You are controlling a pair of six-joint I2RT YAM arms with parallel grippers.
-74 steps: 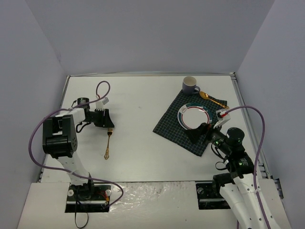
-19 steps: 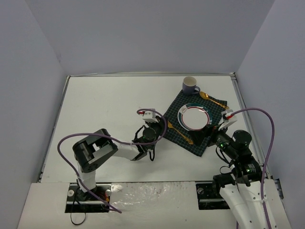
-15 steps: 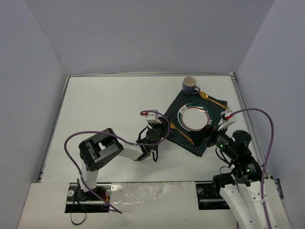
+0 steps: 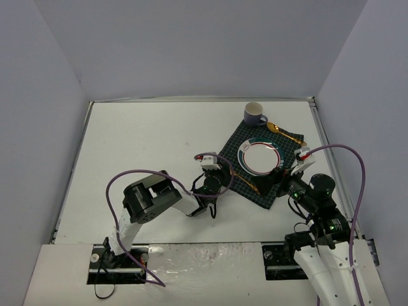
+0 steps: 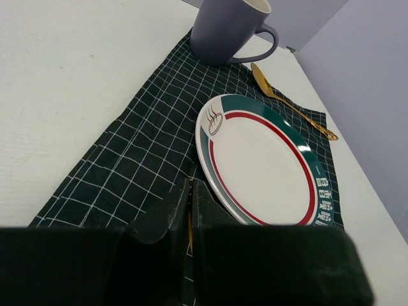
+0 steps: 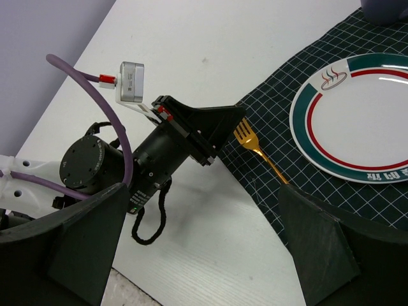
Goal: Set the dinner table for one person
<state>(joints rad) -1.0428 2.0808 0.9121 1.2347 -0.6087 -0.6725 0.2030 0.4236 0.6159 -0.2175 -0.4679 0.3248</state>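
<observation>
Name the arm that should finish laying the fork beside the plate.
Left. The left gripper looks closed on the fork, which lies on the cloth beside the plate; the right gripper hangs open, farther off.

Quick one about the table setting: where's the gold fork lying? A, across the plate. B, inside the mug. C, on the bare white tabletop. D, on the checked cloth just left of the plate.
D: the fork lies flat on the dark green checked cloth, just off the left rim of the plate as the top view shows it.
</observation>
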